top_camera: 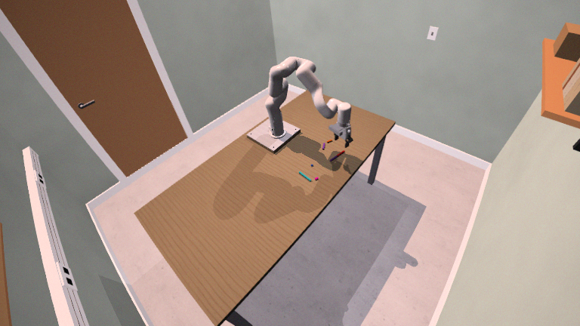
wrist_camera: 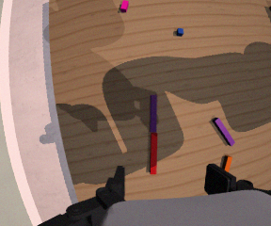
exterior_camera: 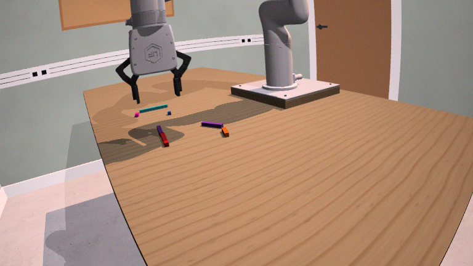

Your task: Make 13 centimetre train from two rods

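Note:
A red rod (top_camera: pixel 340 153) (exterior_camera: pixel 164 139) (wrist_camera: pixel 153 153) and a purple rod (top_camera: pixel 334 158) (exterior_camera: pixel 159 130) (wrist_camera: pixel 153 114) lie flat on the table in one straight line. Their facing ends touch or almost touch; no gap shows in the wrist view. My gripper (top_camera: pixel 342 141) (exterior_camera: pixel 157 98) (wrist_camera: pixel 167 179) is wide open and empty, raised above the table. In the wrist view its fingers stand on either side of the red rod's near end.
A second purple rod (top_camera: pixel 323 146) (exterior_camera: pixel 212 124) (wrist_camera: pixel 224 132) lies near an orange rod (top_camera: pixel 329 140) (exterior_camera: pixel 225 132) (wrist_camera: pixel 228 163), both apart from the line. A turquoise rod (top_camera: pixel 304 176) (exterior_camera: pixel 153 108), magenta rod (top_camera: pixel 316 178) (exterior_camera: pixel 137 114) (wrist_camera: pixel 124 6) and blue rod (top_camera: pixel 312 165) (exterior_camera: pixel 169 112) (wrist_camera: pixel 180 32) lie farther off.

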`<state>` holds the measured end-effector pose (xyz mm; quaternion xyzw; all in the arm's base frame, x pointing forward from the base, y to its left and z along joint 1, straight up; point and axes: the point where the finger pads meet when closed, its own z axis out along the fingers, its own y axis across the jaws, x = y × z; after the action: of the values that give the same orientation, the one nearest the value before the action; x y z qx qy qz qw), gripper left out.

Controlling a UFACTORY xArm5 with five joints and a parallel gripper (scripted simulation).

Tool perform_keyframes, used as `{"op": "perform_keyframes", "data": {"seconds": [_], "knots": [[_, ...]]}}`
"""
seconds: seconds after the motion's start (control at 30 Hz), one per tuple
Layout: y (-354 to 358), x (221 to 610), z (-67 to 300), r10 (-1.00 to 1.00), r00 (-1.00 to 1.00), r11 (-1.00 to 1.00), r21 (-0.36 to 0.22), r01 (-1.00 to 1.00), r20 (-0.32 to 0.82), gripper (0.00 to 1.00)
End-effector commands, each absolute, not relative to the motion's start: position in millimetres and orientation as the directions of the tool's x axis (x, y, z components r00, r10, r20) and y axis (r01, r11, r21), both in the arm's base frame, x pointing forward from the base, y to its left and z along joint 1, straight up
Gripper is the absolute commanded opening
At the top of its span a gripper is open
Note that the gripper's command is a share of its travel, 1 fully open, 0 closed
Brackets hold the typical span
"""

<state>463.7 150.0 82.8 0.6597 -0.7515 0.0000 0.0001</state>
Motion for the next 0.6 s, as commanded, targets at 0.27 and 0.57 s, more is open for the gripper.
{"op": "perform_keyframes", "data": {"seconds": [0.27, 0.57], "knots": [[151, 465, 117, -0.992, -0.129, 0.129, -0.004, -0.992, -0.002, 1.00], [151, 465, 157, -0.992, -0.129, 0.129, -0.004, -0.992, -0.002, 1.00]]}}
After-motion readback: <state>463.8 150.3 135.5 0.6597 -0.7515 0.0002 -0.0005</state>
